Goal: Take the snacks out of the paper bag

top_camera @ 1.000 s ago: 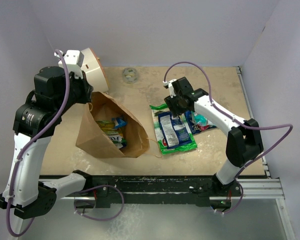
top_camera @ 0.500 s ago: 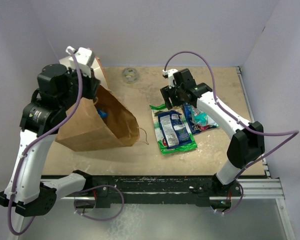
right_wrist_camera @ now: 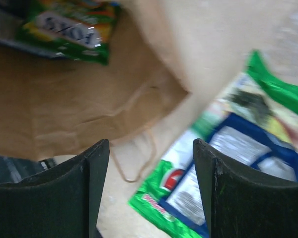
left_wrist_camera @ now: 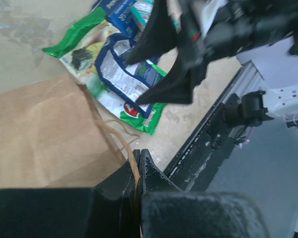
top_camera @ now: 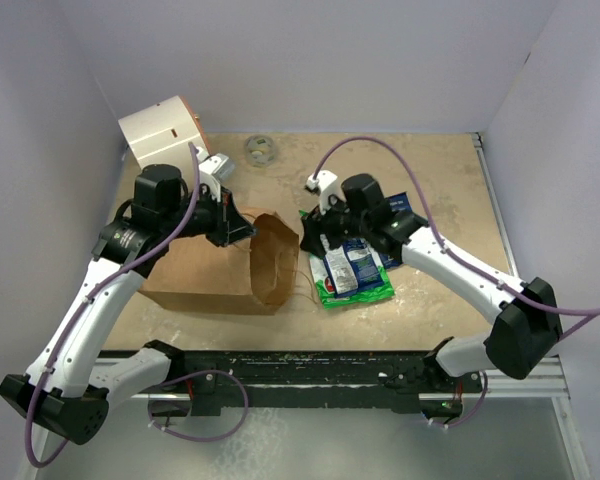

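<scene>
Sideways lies the creased brown paper bag [top_camera: 205,278], mouth open.

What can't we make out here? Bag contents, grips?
Contents of the brown kraft paper bag: top view, its wall covers them; right wrist shows one green-and-yellow packet, cut by the top edge.
What the left gripper pinches, twine or paper: left wrist, its shut fingers hide it.
The pile of shiny snack packets: top view, right arm covers part.
</scene>
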You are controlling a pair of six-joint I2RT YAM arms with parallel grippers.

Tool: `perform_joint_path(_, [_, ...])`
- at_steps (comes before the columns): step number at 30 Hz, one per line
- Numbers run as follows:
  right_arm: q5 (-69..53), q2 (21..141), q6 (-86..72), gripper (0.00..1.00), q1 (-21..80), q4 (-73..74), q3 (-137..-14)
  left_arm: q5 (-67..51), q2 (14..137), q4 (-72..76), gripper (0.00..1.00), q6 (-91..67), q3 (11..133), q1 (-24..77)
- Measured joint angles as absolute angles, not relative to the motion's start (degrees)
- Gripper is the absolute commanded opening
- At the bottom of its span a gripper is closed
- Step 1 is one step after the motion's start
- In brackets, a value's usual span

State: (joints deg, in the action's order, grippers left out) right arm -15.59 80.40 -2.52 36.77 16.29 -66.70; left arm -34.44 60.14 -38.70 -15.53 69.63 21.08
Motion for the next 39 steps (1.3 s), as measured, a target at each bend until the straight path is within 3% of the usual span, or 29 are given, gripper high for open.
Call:
perform_joint_path(5, [-16.6, 81.28, -11.49, 0.7, 43.11, 5.1, -59.31, -36.91, 57.89, -40.29, 0.0, -17.41, 69.67, 21.08])
perform_joint_path(10, [-10.26, 81.38, -25.26, 0.68, 44.34, -4.73, -52.77, -36.62, 57.1, -47.11, 0.0, -19.51, 69.89, 21.08])
perform_joint_path(19, [0.91, 79.7, -33.56, 0.7, 54.83, -6.26, -50.96, -31.55, 50.52, -56.49, 0.0, -25.12, 69.78, 21.08])
perform_joint_path(24, [1.3, 75.11, -23.88, 0.71, 60.29, -3.77, -51.07, -20.67, 48.97, -63.96, 0.0, -28.32, 71.55, 21.08])
perform_joint_path(33, [-12.93, 65.6, 15.53, 0.67, 67.35, -11.35, -43.7, -9.91, 49.25, -65.3, 0.0, -32.27, 72.75, 21.08])
perform_joint_path(39, [-16.91, 76.55, 31.97, 0.62, 68.64, -19.66, -44.23, -3.31, 51.0, -65.52, 0.0, -33.76, 75.46, 21.08])
